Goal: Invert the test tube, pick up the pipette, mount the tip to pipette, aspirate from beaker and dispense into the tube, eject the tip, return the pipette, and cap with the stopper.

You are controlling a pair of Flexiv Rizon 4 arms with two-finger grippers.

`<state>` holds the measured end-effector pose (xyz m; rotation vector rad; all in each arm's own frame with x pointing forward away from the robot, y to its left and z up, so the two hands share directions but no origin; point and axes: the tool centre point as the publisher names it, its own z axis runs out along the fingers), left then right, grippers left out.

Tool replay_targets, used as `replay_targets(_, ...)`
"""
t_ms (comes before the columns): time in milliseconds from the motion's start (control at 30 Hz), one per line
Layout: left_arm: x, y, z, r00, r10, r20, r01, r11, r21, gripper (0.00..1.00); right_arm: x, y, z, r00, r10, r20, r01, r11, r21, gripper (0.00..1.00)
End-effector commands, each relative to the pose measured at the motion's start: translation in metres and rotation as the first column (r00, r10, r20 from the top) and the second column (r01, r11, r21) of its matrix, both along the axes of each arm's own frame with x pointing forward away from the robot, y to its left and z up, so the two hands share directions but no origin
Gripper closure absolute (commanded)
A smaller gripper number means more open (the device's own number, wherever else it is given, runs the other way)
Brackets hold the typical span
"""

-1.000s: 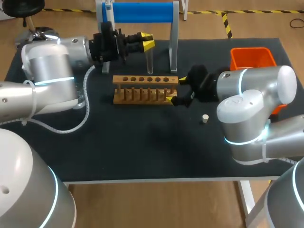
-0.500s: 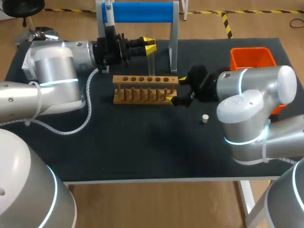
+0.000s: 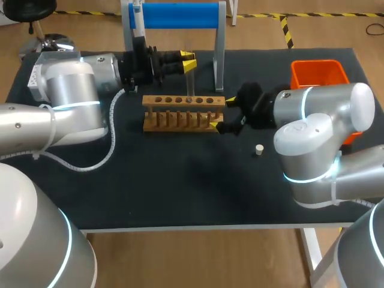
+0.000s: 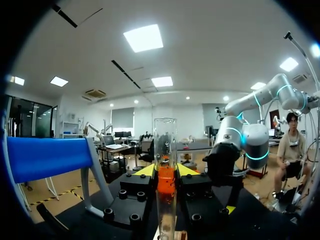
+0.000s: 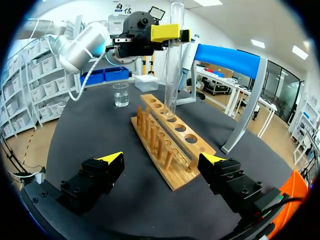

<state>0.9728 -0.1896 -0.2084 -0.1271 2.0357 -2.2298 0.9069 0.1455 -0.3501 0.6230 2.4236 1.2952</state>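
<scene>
My left gripper [image 3: 188, 62] is shut on a clear glass test tube [image 3: 190, 83], held upright with its mouth up over the wooden rack [image 3: 180, 114]. In the left wrist view the test tube [image 4: 165, 150] stands between the yellow tips of my left gripper [image 4: 165, 172]. The right wrist view shows the test tube [image 5: 172, 65] with its lower end at a hole near the middle of the rack [image 5: 170, 145]. My right gripper [image 5: 161, 161] stands open astride the rack's near end, right gripper [image 3: 221, 114]. The pipette [image 3: 135, 18] hangs on the blue stand. A beaker [image 5: 120, 95] stands beyond the rack.
A small white stopper [image 3: 259, 149] lies on the black mat right of the rack. An orange bin [image 3: 318, 75] sits at the back right. The blue-barred stand [image 3: 180, 15] rises just behind the rack. A white box [image 5: 146, 81] sits past the beaker.
My left gripper has shifted slightly right and down, bringing the tube's lower end to the rack's top. The right arm has not moved.
</scene>
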Motion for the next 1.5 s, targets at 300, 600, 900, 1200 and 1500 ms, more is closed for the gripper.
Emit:
replay_targets(300,0.007,0.001,-0.011,1.0,0.003,-0.018,-0.003,1.0,0.0,1.0,0.0,0.0,0.0,1.0,-0.001,0.0,0.001,1.0,0.0,0.0)
replay_targets(600,0.01,0.003,-0.017,0.999,0.017,-0.027,-0.017,1.0,0.012,1.0,0.0,0.0,0.0,1.0,-0.001,0.0,0.001,1.0,0.0,0.0)
replay_targets(900,0.012,0.003,-0.018,1.0,0.02,-0.008,-0.019,0.999,0.047,1.0,0.0,0.0,0.0,1.0,-0.001,0.0,0.001,1.0,0.0,0.0)
replay_targets(1200,0.015,0.0,-0.022,1.0,0.016,0.005,-0.016,0.999,0.042,1.0,0.0,0.0,0.0,1.0,-0.001,0.0,0.001,1.0,0.0,0.0)
replay_targets(1500,0.015,-0.001,-0.029,1.0,0.018,-0.002,-0.018,0.998,0.057,1.0,0.0,0.0,0.0,1.0,-0.001,0.0,0.001,1.0,0.0,0.0)
